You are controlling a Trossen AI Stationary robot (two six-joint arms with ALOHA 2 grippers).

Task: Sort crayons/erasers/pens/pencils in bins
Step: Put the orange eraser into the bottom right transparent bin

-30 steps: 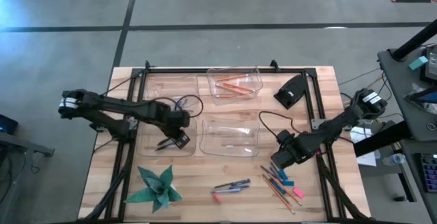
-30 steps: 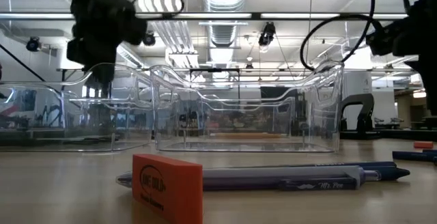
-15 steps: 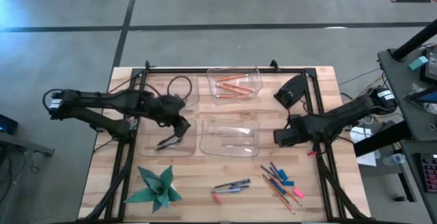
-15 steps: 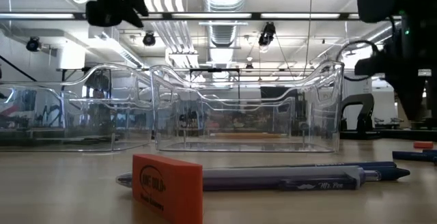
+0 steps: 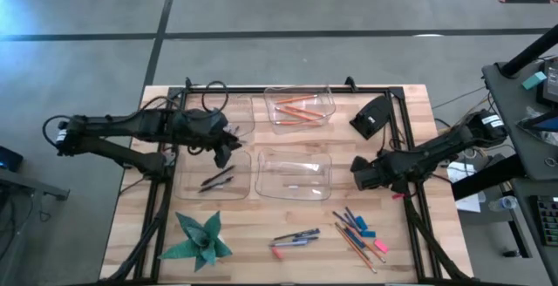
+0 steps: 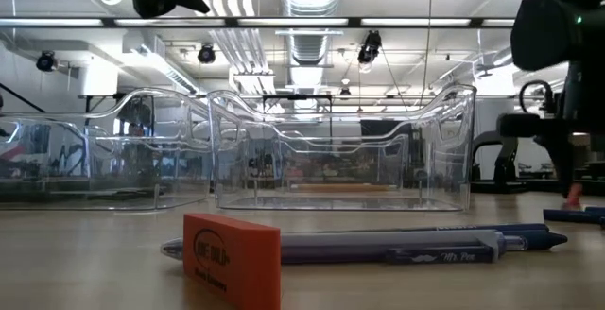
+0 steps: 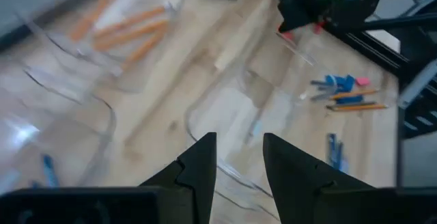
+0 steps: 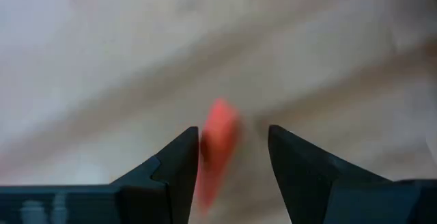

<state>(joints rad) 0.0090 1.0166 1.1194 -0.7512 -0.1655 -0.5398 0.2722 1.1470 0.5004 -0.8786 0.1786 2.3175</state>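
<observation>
Right gripper (image 8: 229,156): open around a pink-red eraser (image 8: 216,138), down at the table beside the near-right bin (image 5: 293,174).
Left gripper (image 7: 237,157): fingers apart, nothing between them, above the near-left bin (image 5: 212,180) holding two pens (image 5: 216,180).
Pencils (image 5: 296,108): four in the far bin.
Unsorted: pens (image 5: 295,237), crayons (image 5: 352,221), erasers (image 5: 368,233) on the table's near edge.
Handling: eraser probably light, rubbery, grippy; best pinched across flat sides, mid-length.
Risk: could tilt in the jaws.

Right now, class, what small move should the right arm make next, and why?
Probably close the right gripper, then lift. Its fingers stand open around a red eraser, and it is down at the table just beside the nearest bin. Pencils and pens lie in other bins.
</observation>
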